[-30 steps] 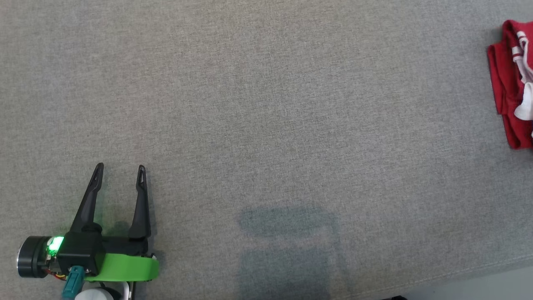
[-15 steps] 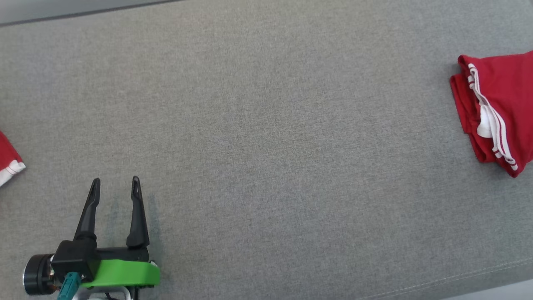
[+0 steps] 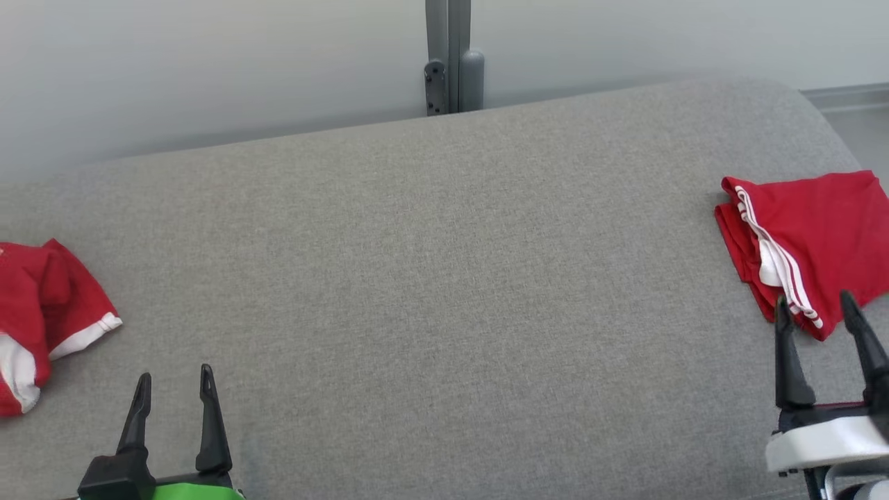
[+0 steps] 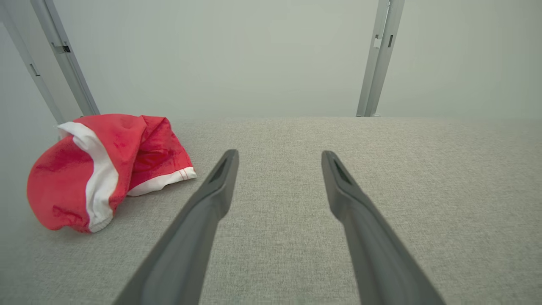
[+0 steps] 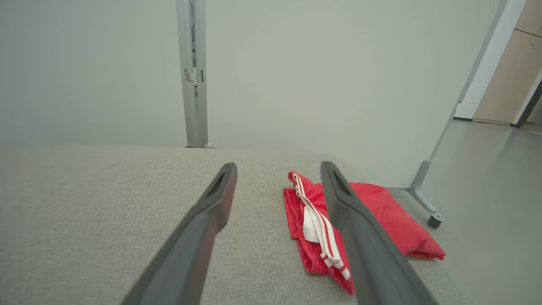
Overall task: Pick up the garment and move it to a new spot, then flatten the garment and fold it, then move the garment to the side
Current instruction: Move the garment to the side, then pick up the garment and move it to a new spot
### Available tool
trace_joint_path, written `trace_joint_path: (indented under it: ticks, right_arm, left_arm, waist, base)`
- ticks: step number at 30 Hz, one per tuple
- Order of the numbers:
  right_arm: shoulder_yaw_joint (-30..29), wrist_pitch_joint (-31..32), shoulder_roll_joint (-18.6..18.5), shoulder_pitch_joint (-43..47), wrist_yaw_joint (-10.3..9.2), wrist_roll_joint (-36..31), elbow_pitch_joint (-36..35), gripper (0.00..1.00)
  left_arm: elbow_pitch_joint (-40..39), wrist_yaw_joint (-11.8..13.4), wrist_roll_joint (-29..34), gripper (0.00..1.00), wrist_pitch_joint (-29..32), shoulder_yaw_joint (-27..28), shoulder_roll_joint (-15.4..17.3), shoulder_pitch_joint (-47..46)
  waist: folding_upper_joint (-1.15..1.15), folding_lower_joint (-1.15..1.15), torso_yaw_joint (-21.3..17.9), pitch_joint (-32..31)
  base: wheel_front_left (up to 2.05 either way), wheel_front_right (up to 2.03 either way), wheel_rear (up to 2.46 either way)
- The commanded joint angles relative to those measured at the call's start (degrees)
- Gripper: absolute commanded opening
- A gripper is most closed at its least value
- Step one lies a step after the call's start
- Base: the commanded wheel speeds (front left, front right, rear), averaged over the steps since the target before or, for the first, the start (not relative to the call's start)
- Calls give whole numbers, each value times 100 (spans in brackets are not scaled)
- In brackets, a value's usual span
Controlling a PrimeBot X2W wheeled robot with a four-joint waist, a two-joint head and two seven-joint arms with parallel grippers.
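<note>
My left gripper (image 3: 175, 375) hangs over the near left of the grey padded table (image 3: 444, 278), its fingers spread wide with nothing between them. My right gripper (image 3: 815, 300), at the near right, is spread as wide and is also empty.

A crumpled red garment (image 3: 48, 312) with white trim lies at the table's left end. It is to the left of my left fingers and a little farther off, clear of them. It is a rumpled heap with no clear long axis, though its white hem faces right, toward me. I judge this is the one to take, and my left arm is plainly the nearer.

A folded red garment (image 3: 812, 215) lies at the right end, just beyond my right fingertips, with its white-striped edge running near to far.

I can read no brand, label or writing on either.
</note>
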Motion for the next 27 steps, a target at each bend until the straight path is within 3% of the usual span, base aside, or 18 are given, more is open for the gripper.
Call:
trace_joint_path:
  ticks: [1, 8, 20, 27]
  right_arm:
    - [32, -13, 79, 134, -8, -49, 18, 100]
    - [134, -13, 406, 569, -8, -125, 369, 100]
    - [199, -13, 475, 607, -8, -55, 753, 100]
    - [280, -13, 476, 713, -8, 25, 701, 100]
  left_arm:
    - [35, -35, 18, 100, 1, 25, -1, 61]
    - [221, -91, -59, 100, 1, 16, -5, 9]
    - [242, -41, -135, 100, 1, -64, -6, -5]
    - [234, 24, -228, 100, 1, -220, 0, -84]
  waist:
    - [0, 0, 225, -370]
    - [0, 0, 336, -504]
    - [0, 0, 377, -550]
    - [0, 0, 1164, -570]
  base:
    - [0, 0, 0]
    - [0, 0, 0]
    - [0, 0, 0]
    - [0, 0, 0]
